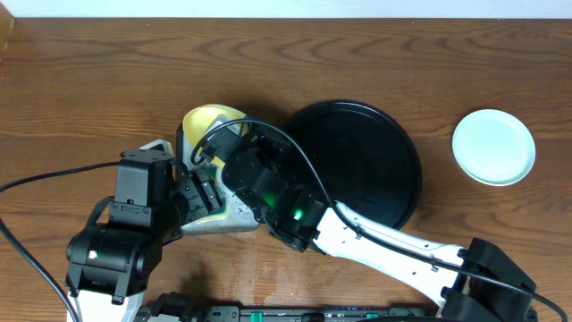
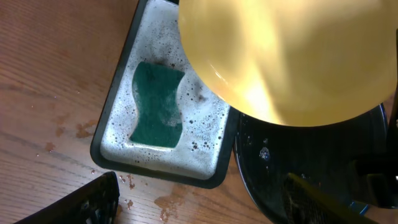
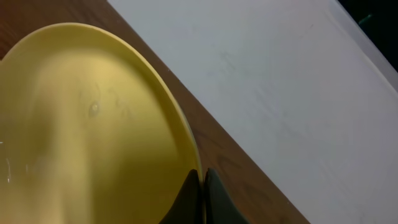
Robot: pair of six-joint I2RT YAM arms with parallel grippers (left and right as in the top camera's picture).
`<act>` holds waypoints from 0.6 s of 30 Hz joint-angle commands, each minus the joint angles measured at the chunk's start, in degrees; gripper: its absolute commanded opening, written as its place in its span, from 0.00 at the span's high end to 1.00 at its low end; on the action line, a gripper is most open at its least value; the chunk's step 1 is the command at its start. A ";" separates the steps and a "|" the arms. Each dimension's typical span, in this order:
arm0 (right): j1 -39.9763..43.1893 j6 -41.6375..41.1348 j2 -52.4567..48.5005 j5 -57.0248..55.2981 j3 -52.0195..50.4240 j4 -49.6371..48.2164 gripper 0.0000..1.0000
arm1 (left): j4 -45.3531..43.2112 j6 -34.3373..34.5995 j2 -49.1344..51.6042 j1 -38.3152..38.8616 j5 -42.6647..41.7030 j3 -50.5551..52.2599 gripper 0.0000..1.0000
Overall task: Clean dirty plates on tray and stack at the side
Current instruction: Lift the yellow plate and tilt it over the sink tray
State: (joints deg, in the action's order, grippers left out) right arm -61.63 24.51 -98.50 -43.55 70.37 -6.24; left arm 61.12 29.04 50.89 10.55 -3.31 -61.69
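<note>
— Where do we find the tray (image 1: pixel 380 152)?
— We see it near the middle of the table (image 1: pixel 89 72), with the lone plate (image 1: pixel 493 147) well apart to its right.
— And what do we have on its left?
— There we find the wash dish (image 2: pixel 115 124), just beside the tray, the sponge (image 2: pixel 157 106) lying in it and the raised plate (image 2: pixel 292 56) above its far side.

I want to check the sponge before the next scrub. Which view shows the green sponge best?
Left wrist: the green sponge lies in full view, flat in the foamy dish. Overhead, the arms hide most of it; only a strip of it and part of the dish show. The right wrist view misses it, showing mainly the yellow plate.
</note>
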 commanded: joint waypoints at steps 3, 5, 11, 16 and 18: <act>-0.09 -0.04 1.86 -0.96 0.52 -0.13 0.99 | 0.15 -0.55 -0.04 -0.35 -0.33 -1.07 0.16; 0.28 -0.07 1.86 -0.72 0.52 0.17 0.99 | 0.15 -0.55 -0.04 -0.35 -0.33 -1.07 0.16; 1.38 -0.02 1.86 -0.55 0.52 -0.15 0.99 | 0.15 -0.55 -0.04 -0.35 -0.33 -1.07 0.16; 1.38 0.00 1.86 -0.55 0.52 -0.17 0.99 | 0.15 -0.55 -0.04 -0.35 -0.33 -1.07 0.16; 1.38 0.02 1.86 -0.57 0.52 -0.17 0.99 | 0.15 -0.55 -0.04 -0.35 -0.33 -1.07 0.16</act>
State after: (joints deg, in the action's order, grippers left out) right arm -60.45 24.51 -98.50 -43.48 70.37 -6.13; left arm 61.14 29.04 50.89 10.55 -3.31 -61.69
